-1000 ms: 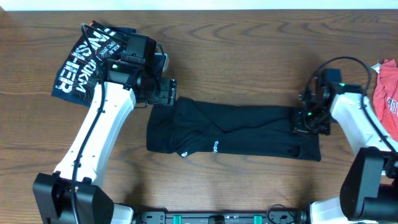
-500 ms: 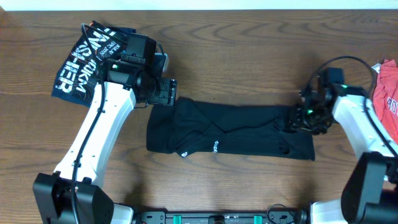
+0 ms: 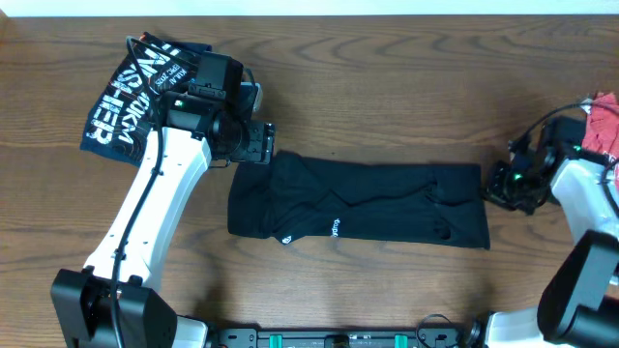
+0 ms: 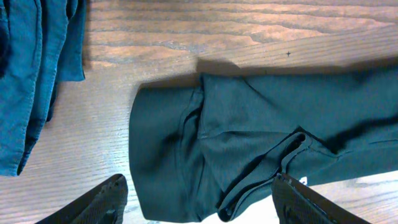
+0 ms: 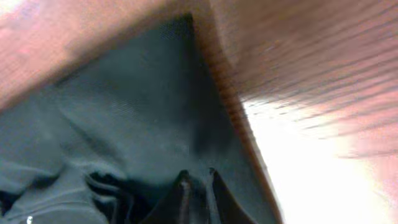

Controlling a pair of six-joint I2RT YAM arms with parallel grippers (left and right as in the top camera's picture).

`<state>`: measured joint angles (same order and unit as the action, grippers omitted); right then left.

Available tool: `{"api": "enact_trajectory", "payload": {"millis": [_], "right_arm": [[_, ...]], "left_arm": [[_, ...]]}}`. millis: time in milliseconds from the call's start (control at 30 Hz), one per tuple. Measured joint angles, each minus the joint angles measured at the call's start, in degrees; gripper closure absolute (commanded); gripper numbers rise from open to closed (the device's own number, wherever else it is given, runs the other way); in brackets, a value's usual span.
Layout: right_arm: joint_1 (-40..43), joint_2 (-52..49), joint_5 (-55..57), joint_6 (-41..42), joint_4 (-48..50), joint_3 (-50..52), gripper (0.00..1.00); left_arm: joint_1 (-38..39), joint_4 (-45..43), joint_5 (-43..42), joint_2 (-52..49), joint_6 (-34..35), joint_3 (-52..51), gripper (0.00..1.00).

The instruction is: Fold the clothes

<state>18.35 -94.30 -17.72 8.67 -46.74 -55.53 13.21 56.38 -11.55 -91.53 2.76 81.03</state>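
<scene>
Brown wood-grain table (image 3: 387,87), white strip (image 3: 309,6) beyond it

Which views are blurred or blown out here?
Right wrist: heavily blurred, with white glare washing out the table right of the black T-shirt. Left wrist: sharp, slight glare along the bottom edge. Overhead: sharp and evenly lit.

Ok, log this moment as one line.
black T-shirt in long strip on table | left gripper: open over its left end | right gripper: beside right edge, grip unclear | navy garment back-left, red garment right
</scene>
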Motion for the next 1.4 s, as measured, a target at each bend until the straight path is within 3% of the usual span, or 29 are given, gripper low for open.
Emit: {"api": "enact_trajectory", "payload": {"millis": [100, 300, 500, 900, 1233, 1400], "right_arm": [[-1.4, -1.0, -2.8, 0.3, 0.5, 3.4, 0.99], [-9.9, -1.0, -6.2, 0.0, -10.3, 5.2, 0.99], [-16.8, 1.0, -8.3, 0.1, -7.0, 5.2, 0.99], [-6.7, 13.2, -7.8, 1.1, 1.1, 3.8, 0.99], [-4.9, 4.3, -3.4, 8.0, 7.1, 5.2, 0.99], [-9.1, -0.8, -7.4, 11.7, 11.9, 5.5, 0.99]], "left_arm": [[0.0, 0.0, 0.0, 0.0, 0.0, 0.0, 0.24], [0.0, 0.0, 0.0, 0.0, 0.0, 0.0, 0.24], [0.0, 0.0, 0.0, 0.0, 0.0, 0.0, 0.24], [0.0, 1.5, 0.0, 0.0, 0.0, 0.0, 0.24], [0.0, 1.2, 0.0, 0.0, 0.0, 0.0, 0.24], [0.0, 1.0, 0.0, 0.0, 0.0, 0.0, 0.24]]}}
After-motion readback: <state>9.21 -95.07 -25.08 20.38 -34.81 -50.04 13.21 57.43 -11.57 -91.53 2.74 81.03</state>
